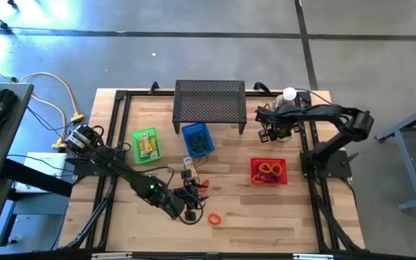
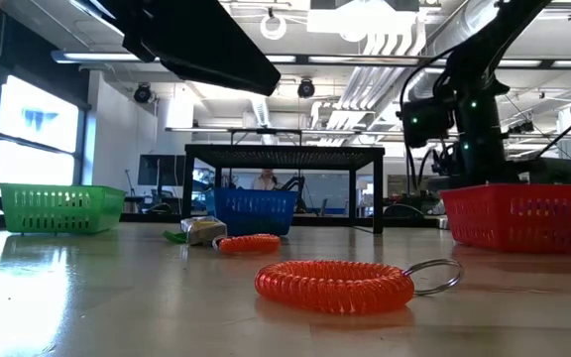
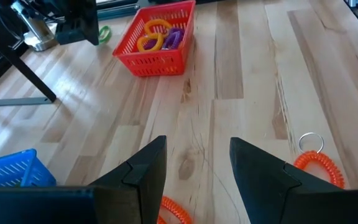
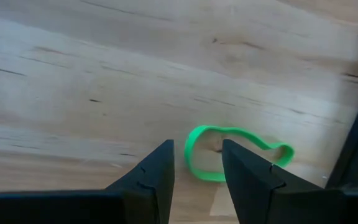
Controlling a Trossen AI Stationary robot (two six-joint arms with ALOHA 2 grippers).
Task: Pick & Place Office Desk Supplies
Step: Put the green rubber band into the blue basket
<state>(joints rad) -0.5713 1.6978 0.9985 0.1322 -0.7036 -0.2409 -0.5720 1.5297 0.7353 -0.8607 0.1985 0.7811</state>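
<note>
Above a pale wooden table (image 1: 266,217), the left gripper (image 3: 197,177) hovers with its dark fingers parted and nothing between them, well up around the table's middle. An orange coiled wrist loop with a metal ring (image 3: 319,167) lies just beside it on the wood, and a second orange coil (image 2: 249,243) rests farther back. The right gripper (image 4: 197,165) hangs near the table's far right side, fingers apart over a thin green rubber-band loop (image 4: 235,152) lying flat. A red plastic basket (image 1: 269,172) holds yellow and purple loops (image 3: 160,37).
</note>
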